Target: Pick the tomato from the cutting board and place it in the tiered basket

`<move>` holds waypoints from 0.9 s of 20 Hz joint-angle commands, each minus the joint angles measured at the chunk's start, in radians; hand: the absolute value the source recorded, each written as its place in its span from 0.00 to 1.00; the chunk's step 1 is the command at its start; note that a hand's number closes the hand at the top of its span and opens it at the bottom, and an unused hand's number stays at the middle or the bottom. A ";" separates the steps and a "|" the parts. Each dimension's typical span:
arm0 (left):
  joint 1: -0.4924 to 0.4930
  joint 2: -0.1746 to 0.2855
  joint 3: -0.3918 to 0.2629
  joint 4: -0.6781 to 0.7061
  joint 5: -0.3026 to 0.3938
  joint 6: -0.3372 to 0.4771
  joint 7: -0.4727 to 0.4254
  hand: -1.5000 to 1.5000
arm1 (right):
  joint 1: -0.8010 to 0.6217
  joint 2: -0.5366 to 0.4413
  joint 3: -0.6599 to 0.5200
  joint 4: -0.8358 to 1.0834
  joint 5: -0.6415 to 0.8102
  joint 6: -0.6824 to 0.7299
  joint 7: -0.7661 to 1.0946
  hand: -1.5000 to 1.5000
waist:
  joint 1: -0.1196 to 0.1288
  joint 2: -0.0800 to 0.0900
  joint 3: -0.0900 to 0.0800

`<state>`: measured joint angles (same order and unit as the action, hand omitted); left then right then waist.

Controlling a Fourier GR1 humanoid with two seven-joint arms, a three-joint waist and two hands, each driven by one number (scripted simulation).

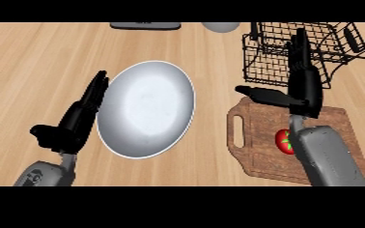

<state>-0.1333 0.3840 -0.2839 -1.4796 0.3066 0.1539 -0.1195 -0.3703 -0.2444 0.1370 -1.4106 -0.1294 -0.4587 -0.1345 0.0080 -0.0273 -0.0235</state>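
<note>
At the far left our left hand [77, 118] rests beside a white bowl [146, 108], fingers straight and close together, thumb out, holding nothing. The bowl lies on the wooden tabletop [43, 53]. Right of it lies the brown cutting board [246, 125], its handle slot toward the bowl. The tomato [284, 141] sits roughly mid-board, its right side hidden by our right forearm. We judge it light, smooth and somewhat slippery, with soft flesh that would bruise under a hard squeeze. We would take it around its widest girth, fingers on one side and thumb opposite, clear of the stem. What shows is a glossy red curve with a green stem star on top. It is probably round, though with part of it covered we cannot be sure. Our right hand [305, 84] hangs above the board's far part, fingers straight and pointing toward the tiered basket [265, 63], thumb spread leftward, nothing in it. The black wire basket stands just beyond the board, upper right.
</note>
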 commanded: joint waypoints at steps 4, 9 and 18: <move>0.008 -0.030 -0.021 0.078 -0.012 -0.010 0.021 0.50 | 0.067 -0.139 0.107 -0.032 0.180 -0.020 0.227 0.00 | -0.048 0.020 0.019; 0.050 -0.026 -0.026 0.065 -0.024 -0.007 0.002 0.50 | 0.043 -0.377 0.214 -0.009 0.338 0.152 0.474 0.00 | -0.068 0.010 0.007; 0.043 -0.023 -0.018 0.074 -0.019 -0.033 0.004 0.50 | -0.055 -0.555 0.410 -0.206 0.384 0.595 0.948 0.00 | -0.045 0.013 0.012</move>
<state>-0.0841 0.4014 -0.2601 -1.4266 0.2856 0.1434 -0.1169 -0.3879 -0.7560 0.4821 -1.5383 0.2557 -0.0229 0.5970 -0.0393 -0.0263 -0.0137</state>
